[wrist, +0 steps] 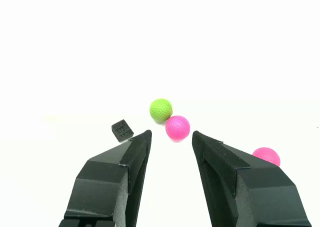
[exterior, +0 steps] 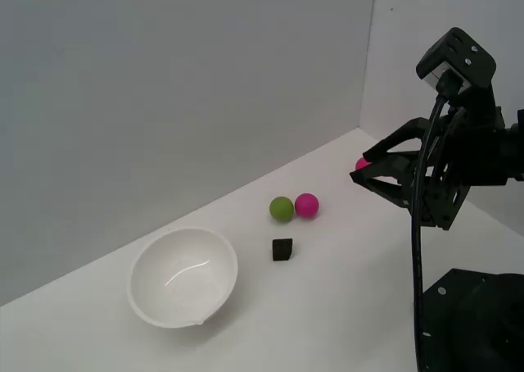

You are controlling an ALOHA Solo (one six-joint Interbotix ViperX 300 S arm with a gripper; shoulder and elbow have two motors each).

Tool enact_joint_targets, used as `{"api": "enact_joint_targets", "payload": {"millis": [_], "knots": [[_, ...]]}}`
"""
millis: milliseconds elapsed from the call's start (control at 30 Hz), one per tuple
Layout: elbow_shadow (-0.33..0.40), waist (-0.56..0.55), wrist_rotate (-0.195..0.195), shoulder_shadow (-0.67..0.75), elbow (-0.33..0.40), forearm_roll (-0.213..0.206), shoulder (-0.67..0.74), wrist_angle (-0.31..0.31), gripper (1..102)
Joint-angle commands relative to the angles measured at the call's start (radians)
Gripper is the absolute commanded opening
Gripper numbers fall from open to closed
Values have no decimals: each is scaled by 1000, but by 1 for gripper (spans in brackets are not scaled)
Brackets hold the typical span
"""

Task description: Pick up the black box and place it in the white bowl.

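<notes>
The black box [exterior: 282,249] is a tiny matte cube on the white table, just right of the white bowl [exterior: 183,277] in the exterior view. It also shows in the wrist view [wrist: 122,129], just past one fingertip. The bowl is round, deep, glossy and holds nothing; it is out of the wrist view. My gripper [exterior: 360,166] hangs above the table at the exterior view's right, well apart from the cube. In the wrist view the gripper [wrist: 171,135] is open with nothing between its jaws.
A green ball [exterior: 281,209] and a pink ball [exterior: 306,205] touch each other just behind the cube. A second pink ball [exterior: 360,165] lies behind the gripper fingers; it shows in the wrist view [wrist: 266,155]. White walls bound the table at the back.
</notes>
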Motion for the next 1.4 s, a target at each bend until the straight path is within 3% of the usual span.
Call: {"api": "enact_joint_targets", "payload": {"millis": [0, 467, 767, 1033, 1233, 1367], "knots": [[38, -6, 2, 87, 41, -20, 86, -26, 45], [32, -5, 2, 91, 35, -20, 89, -26, 45], [-9, -5, 0, 66, -5, -20, 66, -2, 45], [-126, -6, 0, -77, -121, -34, -75, 72, 45], [-156, -54, 2, -207, -155, -46, -204, 66, 45], [-152, -115, 2, -278, -150, -77, -276, 2, 45]]}}
